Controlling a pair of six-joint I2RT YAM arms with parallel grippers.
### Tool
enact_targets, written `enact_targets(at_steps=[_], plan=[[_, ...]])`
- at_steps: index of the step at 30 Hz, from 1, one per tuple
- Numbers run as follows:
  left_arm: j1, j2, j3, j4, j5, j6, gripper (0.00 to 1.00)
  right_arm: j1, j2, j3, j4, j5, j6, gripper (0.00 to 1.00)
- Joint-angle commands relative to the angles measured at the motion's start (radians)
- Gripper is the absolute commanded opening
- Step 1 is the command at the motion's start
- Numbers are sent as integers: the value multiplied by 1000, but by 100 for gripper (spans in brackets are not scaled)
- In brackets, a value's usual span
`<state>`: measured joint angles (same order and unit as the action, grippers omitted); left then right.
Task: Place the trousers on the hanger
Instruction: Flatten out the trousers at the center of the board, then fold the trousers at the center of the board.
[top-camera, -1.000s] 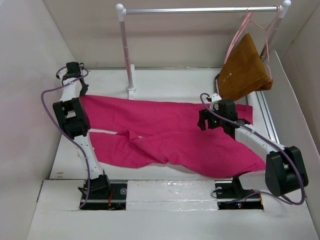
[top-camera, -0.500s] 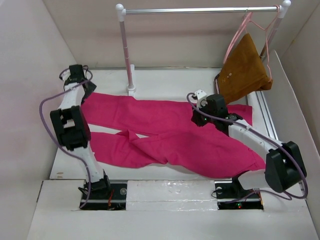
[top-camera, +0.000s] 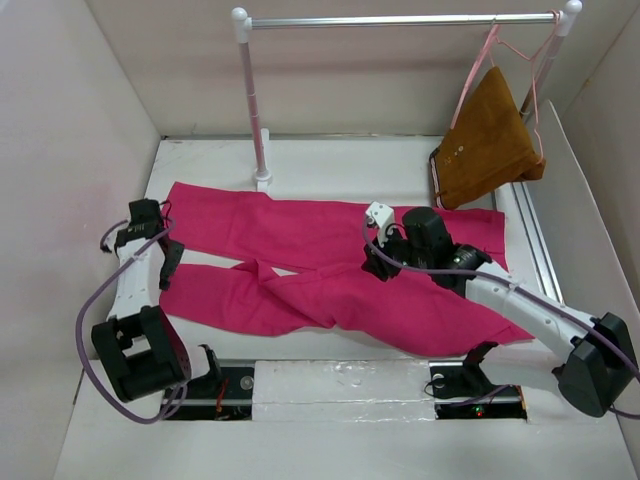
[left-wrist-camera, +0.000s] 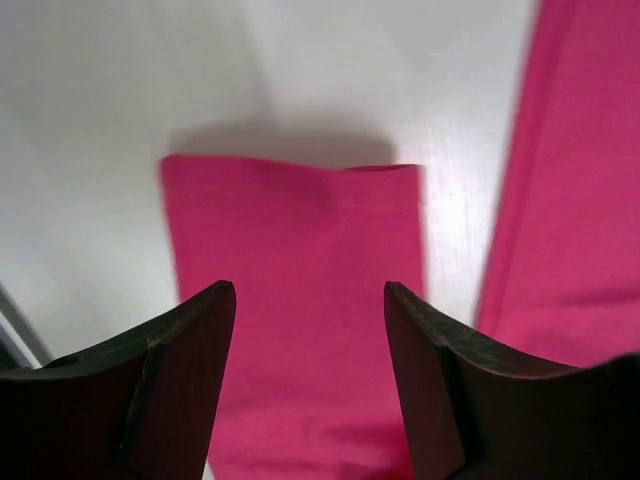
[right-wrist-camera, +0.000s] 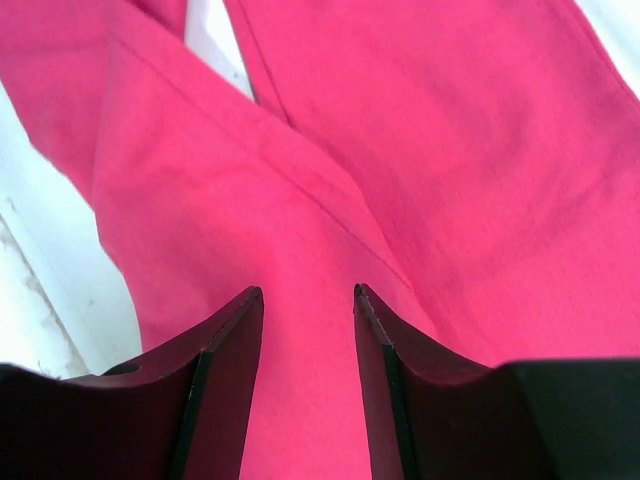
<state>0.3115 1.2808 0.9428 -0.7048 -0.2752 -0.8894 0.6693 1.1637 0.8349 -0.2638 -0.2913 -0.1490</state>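
Two empty tools, left gripper (left-wrist-camera: 310, 300) and right gripper (right-wrist-camera: 308, 300), fingers apart, hover over trousers (top-camera: 330, 250) lying mid-frame, not yet on the hanger (top-camera: 472, 72), upper right.

The trousers (top-camera: 320, 240) are plain bright magenta-pink all over. The hanger (top-camera: 474, 70) is pale pink, the garment (top-camera: 495, 130) mustard-brown with a few pale specks, the rail (top-camera: 400, 20) silver, its post (top-camera: 253, 100) pinkish. The table (top-camera: 330, 165) is white, the right arm (top-camera: 520, 298) white with black joints.

A robot test cell in a lab: a white table (top-camera: 330, 165) boxed in by plain walls (top-camera: 70, 150), left arm (top-camera: 140, 290) and right arm (top-camera: 520, 300) bolted at its edge, a small clothes rail (top-camera: 400, 19) behind
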Motion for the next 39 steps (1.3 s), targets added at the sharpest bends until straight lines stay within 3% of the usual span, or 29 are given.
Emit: enact_targets(at_steps=[1,3,6,11,14,23,24,25,26,27,32,39], plan=[[69,-87,-48,-137,-52,-114,57,4,-36,-5,-29,-29,-55,47],[203,-135,-134,-86,49,-77,54,-19,-42,-14,-31,-51,-72,47],[270,-140,-179,-84,88,-72,47,-49,-55,-31,-31,-81,-90,47],[270,-98,-185,-76,136,-112,48,-106,-44,-34,-48,-138,-124,47],[270,-20,-177,-55,142,-117,54,-140,-24,-17,-66,-160,-141,48],[270,193,-194,116,175,-100,59,-198,5,87,-141,-158,-164,48],[270,259,-199,132,192,-94,49,-198,8,95,-143,-155,-158,48],[270,259,-199,152,192,-82,48,-198,8,98,-143,-155,-158,48],[270,273,-202,163,200,-76,39,-211,5,102,-143,-151,-152,48],[270,299,-191,177,199,-68,2,-220,5,108,-149,-151,-152,48],[279,270,-34,131,133,16,0,-258,4,133,-178,-117,-159,48],[279,-59,96,84,111,119,0,-355,-67,32,-207,-74,-38,52]])
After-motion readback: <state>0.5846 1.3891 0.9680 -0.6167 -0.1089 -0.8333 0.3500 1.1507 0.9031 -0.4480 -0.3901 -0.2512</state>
